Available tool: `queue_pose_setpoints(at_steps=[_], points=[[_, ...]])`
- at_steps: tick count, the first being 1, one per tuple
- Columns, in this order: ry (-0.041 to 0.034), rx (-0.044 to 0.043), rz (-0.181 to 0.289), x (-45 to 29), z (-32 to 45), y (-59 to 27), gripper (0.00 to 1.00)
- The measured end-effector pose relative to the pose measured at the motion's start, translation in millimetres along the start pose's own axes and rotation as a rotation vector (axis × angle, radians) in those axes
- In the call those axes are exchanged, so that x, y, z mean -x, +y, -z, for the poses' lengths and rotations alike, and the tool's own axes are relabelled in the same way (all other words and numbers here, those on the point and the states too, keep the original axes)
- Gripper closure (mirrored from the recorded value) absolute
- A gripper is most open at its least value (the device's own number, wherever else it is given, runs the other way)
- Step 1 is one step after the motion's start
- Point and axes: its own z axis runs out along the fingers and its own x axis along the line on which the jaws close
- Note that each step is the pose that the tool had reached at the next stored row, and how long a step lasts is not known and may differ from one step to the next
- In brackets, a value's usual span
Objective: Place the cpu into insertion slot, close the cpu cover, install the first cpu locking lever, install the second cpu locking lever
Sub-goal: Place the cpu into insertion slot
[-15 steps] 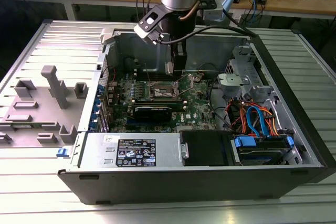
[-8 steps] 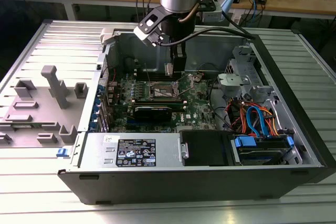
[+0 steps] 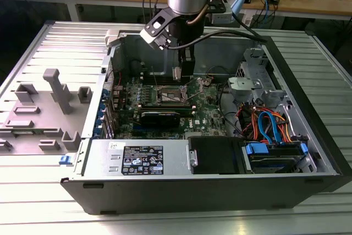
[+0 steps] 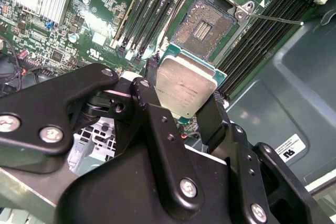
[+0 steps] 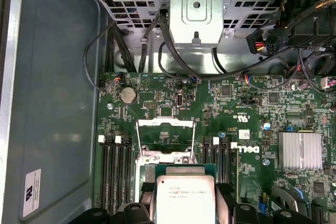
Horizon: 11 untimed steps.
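The black two-fingered gripper (image 4: 184,103) is closed on opposite edges of the small flat square silvery-topped cpu (image 4: 186,85); the chip hangs just above the open socket (image 4: 205,27), mid-way across the green motherboard (image 5: 210,103); the thin silvery cpu cover (image 5: 165,123) stands raised.

The jaws seemingly hide parts of the side edges of the cpu (image 4: 184,85).

Socket (image 4: 205,24) lies open and clear; memory slots (image 4: 144,14) flank it, cpu cover (image 5: 165,123) stands raised beside it.
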Motion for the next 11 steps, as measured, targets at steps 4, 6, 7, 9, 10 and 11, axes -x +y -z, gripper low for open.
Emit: queue_pose_setpoints(at_steps=[4, 6, 7, 9, 10, 11], points=[[0.0000, -0.0001, 0.000, 0.2, -1.1, -0.1, 0.46], [0.0000, 0.0000, 0.000, 0.2, -1.3, -0.1, 0.46], [0.0001, 0.0000, 0.000, 0.2, -1.6, -0.1, 0.46], [0.0000, 0.0000, 0.000, 0.2, -1.9, -0.1, 0.46], [0.0000, 0.0000, 0.000, 0.3, -2.2, -0.1, 0.46], [0.0000, 0.0000, 0.000, 0.3, -2.3, -0.1, 0.46]])
